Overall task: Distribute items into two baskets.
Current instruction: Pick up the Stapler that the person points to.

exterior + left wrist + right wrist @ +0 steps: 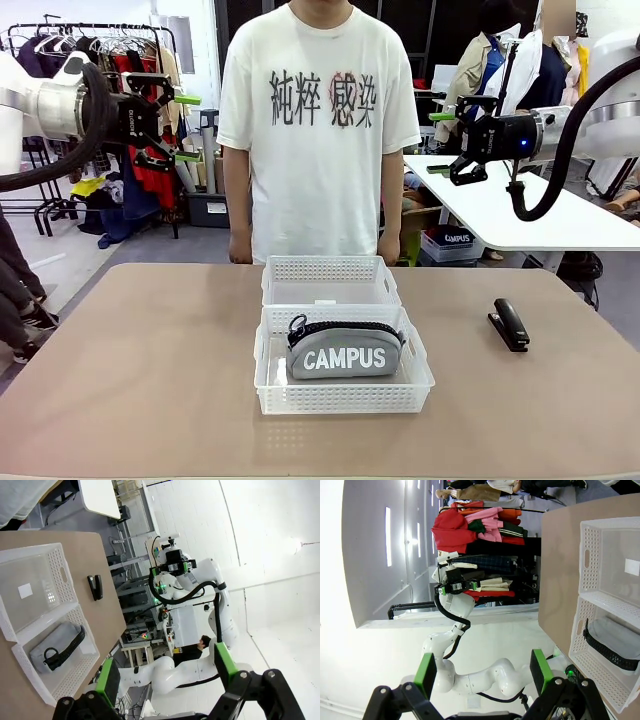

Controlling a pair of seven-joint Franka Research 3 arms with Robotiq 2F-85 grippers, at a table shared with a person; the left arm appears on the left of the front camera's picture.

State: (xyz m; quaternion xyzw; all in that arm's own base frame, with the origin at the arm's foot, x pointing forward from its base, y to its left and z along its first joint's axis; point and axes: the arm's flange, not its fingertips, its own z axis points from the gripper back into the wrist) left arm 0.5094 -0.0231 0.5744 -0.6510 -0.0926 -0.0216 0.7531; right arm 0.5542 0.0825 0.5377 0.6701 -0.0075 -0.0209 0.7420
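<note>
The black stapler point(509, 324), lying flat near the right edge of the table point(150, 380), apart from the empty far basket point(330, 268), is judged rigid, smooth and compact, best pinched across its narrow sides at mid-length; the left gripper point(185, 128) and right gripper point(440, 143) are seen wide open, empty

Front view: fixed, close, facing across the counter point(130, 380) toward the person point(318, 130). Wrist views: raised, rolled sideways. All three share the baskets point(330, 268).

"CAMPUS" stands in white on the grey pouch point(345, 352) and on a second pouch point(457, 240) farther back; the T-shirt point(320, 150) reads "純粹 感染"
</note>
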